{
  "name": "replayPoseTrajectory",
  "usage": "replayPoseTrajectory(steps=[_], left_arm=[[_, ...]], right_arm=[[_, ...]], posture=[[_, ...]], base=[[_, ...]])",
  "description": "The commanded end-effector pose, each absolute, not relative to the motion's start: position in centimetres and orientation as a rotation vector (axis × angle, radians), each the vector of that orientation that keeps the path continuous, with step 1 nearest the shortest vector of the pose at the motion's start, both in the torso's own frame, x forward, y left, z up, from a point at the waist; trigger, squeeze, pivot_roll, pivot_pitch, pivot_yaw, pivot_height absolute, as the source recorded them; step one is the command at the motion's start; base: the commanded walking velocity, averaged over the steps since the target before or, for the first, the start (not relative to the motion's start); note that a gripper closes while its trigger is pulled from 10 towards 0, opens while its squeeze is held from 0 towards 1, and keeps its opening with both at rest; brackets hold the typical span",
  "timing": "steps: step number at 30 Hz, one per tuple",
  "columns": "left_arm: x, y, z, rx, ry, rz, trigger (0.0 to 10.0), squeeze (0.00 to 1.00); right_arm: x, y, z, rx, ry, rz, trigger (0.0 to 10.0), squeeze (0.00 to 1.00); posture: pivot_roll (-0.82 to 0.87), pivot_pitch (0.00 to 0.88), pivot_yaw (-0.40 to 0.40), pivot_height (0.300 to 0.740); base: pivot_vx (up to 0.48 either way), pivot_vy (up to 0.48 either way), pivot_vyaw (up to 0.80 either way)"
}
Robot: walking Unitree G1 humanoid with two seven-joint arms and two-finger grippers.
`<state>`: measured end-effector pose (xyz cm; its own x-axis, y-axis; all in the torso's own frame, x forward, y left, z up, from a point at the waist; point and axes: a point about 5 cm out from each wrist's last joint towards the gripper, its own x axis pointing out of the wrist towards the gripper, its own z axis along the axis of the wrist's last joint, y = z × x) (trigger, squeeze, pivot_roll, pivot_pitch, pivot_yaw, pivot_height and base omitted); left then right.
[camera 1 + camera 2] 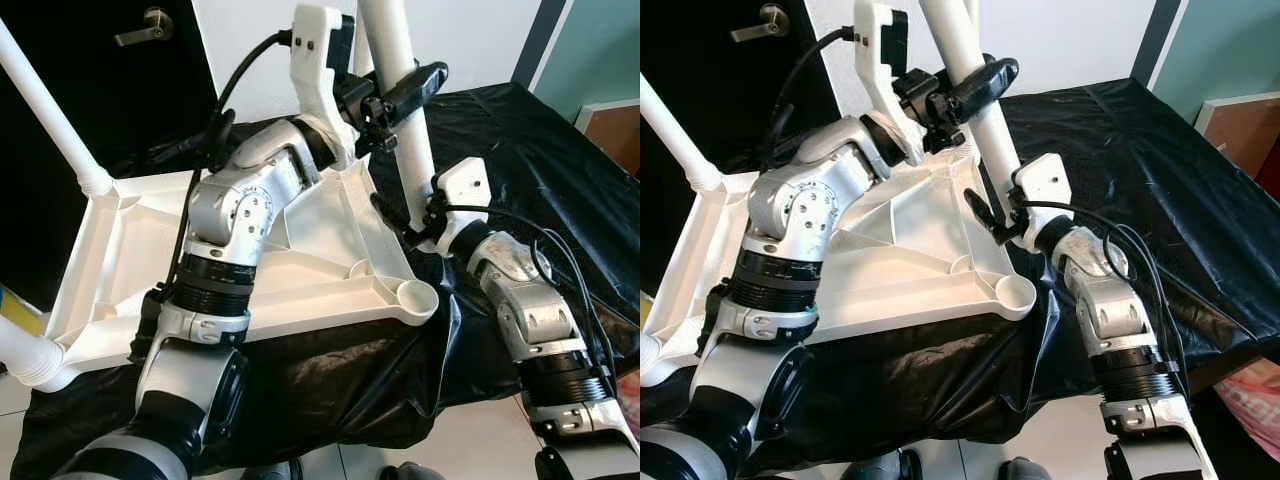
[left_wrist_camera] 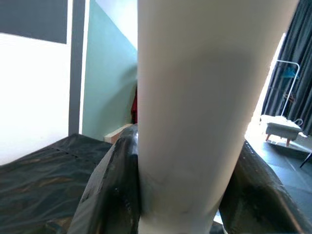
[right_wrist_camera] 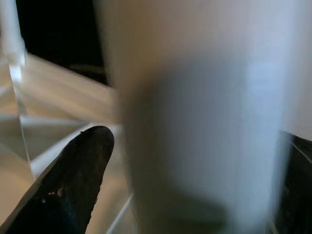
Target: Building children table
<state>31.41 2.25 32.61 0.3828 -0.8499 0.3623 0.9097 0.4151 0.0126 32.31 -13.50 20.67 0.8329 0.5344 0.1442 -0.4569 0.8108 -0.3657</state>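
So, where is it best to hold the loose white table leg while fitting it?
On its round shaft, from the sides. The left gripper clamps the leg high up, the right gripper low, near the tabletop corner, keeping it upright.

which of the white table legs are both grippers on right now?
The upright white plastic leg at the far right corner of the upturned white tabletop. Left gripper clamps it high, right gripper near its base; the left-side legs stand ungripped.

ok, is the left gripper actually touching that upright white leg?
Touching. Left wrist view shows both black fingers pressed against the white leg, no gap; in the left eye view the left gripper wraps it.
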Motion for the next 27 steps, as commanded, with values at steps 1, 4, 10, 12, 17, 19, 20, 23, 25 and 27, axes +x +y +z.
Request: replayPoseTrajectory(steps=[1,4,10,12,17,19,20,23,25,27], left_arm=[[30.7,1.6,32.9,-0.186,-0.369,-1.156,10.0,0.00],[30.5,1.4,33.0,-0.195,-0.381,-1.163,10.0,0.00],[30.0,1.0,33.4,-0.197,-0.408,-1.177,10.0,0.00],[30.0,1.0,33.4,-0.196,-0.409,-1.177,10.0,0.00],[29.8,1.0,33.5,-0.193,-0.419,-1.184,10.0,0.00],[29.7,0.9,33.5,-0.193,-0.420,-1.188,10.0,0.00],[29.7,0.8,33.5,-0.193,-0.420,-1.190,10.0,0.00],[29.6,0.7,33.5,-0.194,-0.418,-1.196,10.0,0.00],[29.5,0.7,33.5,-0.194,-0.416,-1.198,10.0,0.00],[29.5,0.7,33.5,-0.193,-0.415,-1.198,10.0,0.00]], right_arm=[[32.1,-13.1,20.2,-0.368,-0.219,0.543,10.0,0.00],[32.2,-13.0,20.0,-0.372,-0.194,0.533,10.0,0.00],[32.3,-13.0,19.9,-0.385,-0.173,0.525,10.0,0.00],[32.4,-13.0,19.9,-0.386,-0.168,0.522,10.0,0.00],[32.5,-13.2,19.8,-0.406,-0.160,0.512,10.0,0.00],[32.5,-13.2,19.8,-0.411,-0.163,0.509,8.7,0.00],[32.5,-13.2,19.8,-0.414,-0.166,0.507,8.7,0.00],[32.6,-13.2,20.0,-0.410,-0.172,0.503,8.0,0.00],[32.7,-13.3,20.2,-0.405,-0.174,0.497,1.8,0.00],[32.7,-13.4,20.2,-0.405,-0.175,0.493,0.0,0.00]], posture=[[-0.05,0.057,-0.002,0.740],[-0.05,0.049,-0.003,0.740],[-0.05,0.043,-0.005,0.740],[-0.05,0.043,-0.005,0.740],[-0.05,0.041,-0.004,0.740],[-0.05,0.039,-0.001,0.740],[-0.05,0.039,-0.001,0.740],[-0.05,0.039,0.002,0.740],[-0.05,0.039,0.003,0.740],[-0.05,0.040,0.005,0.740]], base=[[0.000,0.000,0.00],[0.000,0.000,0.00],[0.000,0.000,0.00],[0.000,0.000,0.00],[0.000,0.000,0.00],[0.000,0.000,0.00],[0.000,0.000,0.00],[0.000,0.000,0.00],[0.000,0.000,0.00],[0.000,0.000,0.00]])
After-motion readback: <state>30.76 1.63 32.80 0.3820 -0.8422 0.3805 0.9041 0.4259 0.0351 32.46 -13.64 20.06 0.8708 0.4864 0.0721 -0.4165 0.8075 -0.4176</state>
